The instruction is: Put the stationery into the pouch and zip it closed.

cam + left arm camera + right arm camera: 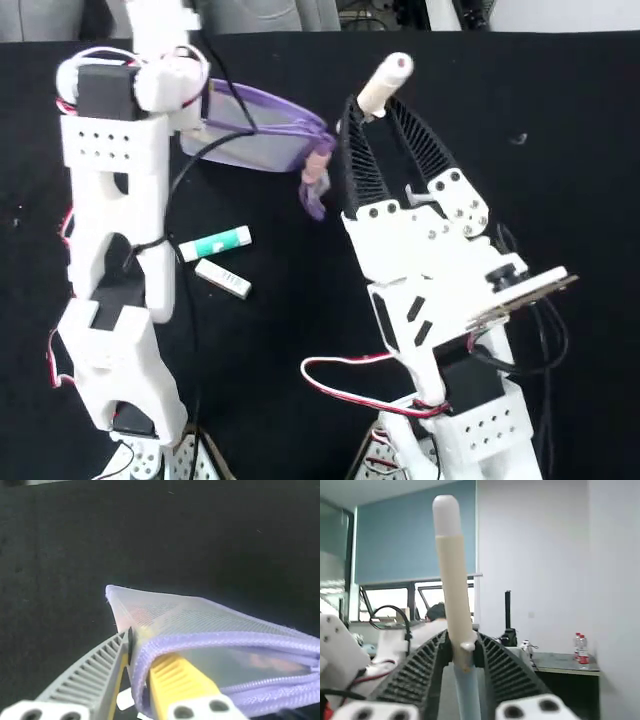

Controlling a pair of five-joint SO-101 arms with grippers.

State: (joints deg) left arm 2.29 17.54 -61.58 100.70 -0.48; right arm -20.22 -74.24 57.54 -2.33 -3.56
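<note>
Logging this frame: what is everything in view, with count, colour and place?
pouch: one, purple mesh, held up off the table at one end
pen: one, cream with a white cap, cap end sticking out of the right gripper
tube: one, teal and white, lying on the table
small bar: one, white, on the table beside the tube
table: one, black
left gripper: shut on the pouch
right gripper: shut on the pen

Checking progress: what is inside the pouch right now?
Through the pouch mesh, faint pinkish shapes show, too blurred to identify. The left gripper grips its open edge, yellow finger inside. Whatever lies behind the purple zip band is covered.
</note>
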